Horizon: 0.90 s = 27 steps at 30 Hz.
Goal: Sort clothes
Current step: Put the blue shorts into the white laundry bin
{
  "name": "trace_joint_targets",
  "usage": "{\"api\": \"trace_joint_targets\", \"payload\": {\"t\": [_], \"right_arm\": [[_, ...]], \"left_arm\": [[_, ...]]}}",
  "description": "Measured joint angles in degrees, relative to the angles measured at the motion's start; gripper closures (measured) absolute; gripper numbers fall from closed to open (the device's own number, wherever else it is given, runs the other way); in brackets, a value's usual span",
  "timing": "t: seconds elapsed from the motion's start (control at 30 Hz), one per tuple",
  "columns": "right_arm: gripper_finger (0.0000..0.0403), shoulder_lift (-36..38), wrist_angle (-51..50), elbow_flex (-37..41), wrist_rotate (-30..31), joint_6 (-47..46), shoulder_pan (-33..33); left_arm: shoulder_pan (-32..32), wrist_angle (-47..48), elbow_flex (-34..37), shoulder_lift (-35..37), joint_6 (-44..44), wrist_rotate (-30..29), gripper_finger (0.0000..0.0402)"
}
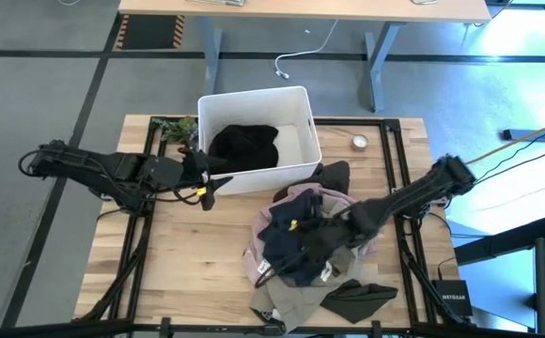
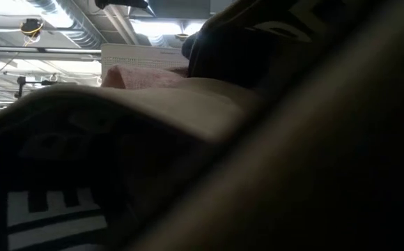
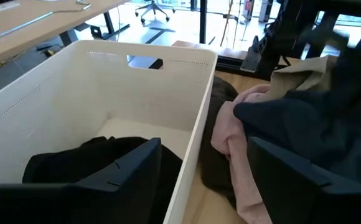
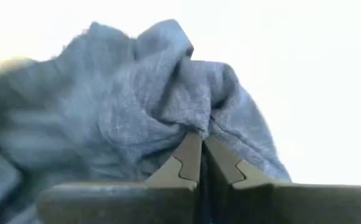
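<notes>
Right gripper (image 4: 200, 163): over the clothes pile; fingers pressed together on a bunched fold of the navy garment (image 4: 162, 106), cloth squeezed up between the tips.
Left gripper (image 1: 209, 192): hovering at the near wall of the white bin (image 1: 296, 169); fingers spread, nothing between them.
Clothes pile (image 1: 310, 249): heaped on the wooden table (image 1: 188, 263), just in front of the bin and to its right, touching the bin's front wall.
Navy garment: on top of the heap, draped over the pink garment (image 3: 239, 140) and the beige garment (image 1: 287, 305).
Olive garment (image 1: 357, 299): lying flat at the pile's near edge.
Black garment (image 1: 244, 145): already inside the bin, slumped against one side.
Sorting state: one piece binned, the rest not yet sorted, by my reading.
Handling: soft, light, limp cloth; it will sag and trail, and may drag a neighbour along.
Best hold: a thick gathered fold near the middle, as now, not a thin edge or hem.
Risk: pieces overlap, so a pinch may catch two layers; whether the pink one is caught I cannot tell.
Low view: blocked by cloth against the lens, probably the pile.
</notes>
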State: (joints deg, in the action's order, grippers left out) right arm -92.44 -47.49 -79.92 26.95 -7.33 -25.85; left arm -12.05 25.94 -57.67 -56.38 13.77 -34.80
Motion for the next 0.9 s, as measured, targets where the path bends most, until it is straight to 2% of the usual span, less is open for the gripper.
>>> {"api": "trace_joint_targets", "payload": {"t": [0.23,0.4,0.47,0.57,0.67,0.9], "right_arm": [[0.0393,11.01,9.9,0.0,10.0,5.08,0.03],[0.0394,16.08,22.3,0.0,19.13,14.41,1.91],[0.0393,17.22,28.08,0.0,20.7,19.46,4.0],[0.0395,17.73,35.78,-0.02,20.88,25.81,8.72],[0.0396,17.38,40.37,-0.02,17.48,28.89,14.85],[0.0375,14.62,42.09,-0.02,10.59,24.45,27.54]], "left_arm": [[0.02,0.93,0.0,-0.11,0.78,-0.3,0.0169],[0.02,0.84,0.0,-0.2,-0.25,-1.3,0.0169],[0.02,0.74,0.0,-0.2,-0.27,-1.97,0.0169],[0.02,0.65,0.0,-0.2,-0.27,-2.11,0.0169],[0.02,0.71,0.0,-0.2,-0.27,-2.11,0.0169],[0.02,0.98,0.0,-0.2,-0.66,-2.11,0.0169]]}}
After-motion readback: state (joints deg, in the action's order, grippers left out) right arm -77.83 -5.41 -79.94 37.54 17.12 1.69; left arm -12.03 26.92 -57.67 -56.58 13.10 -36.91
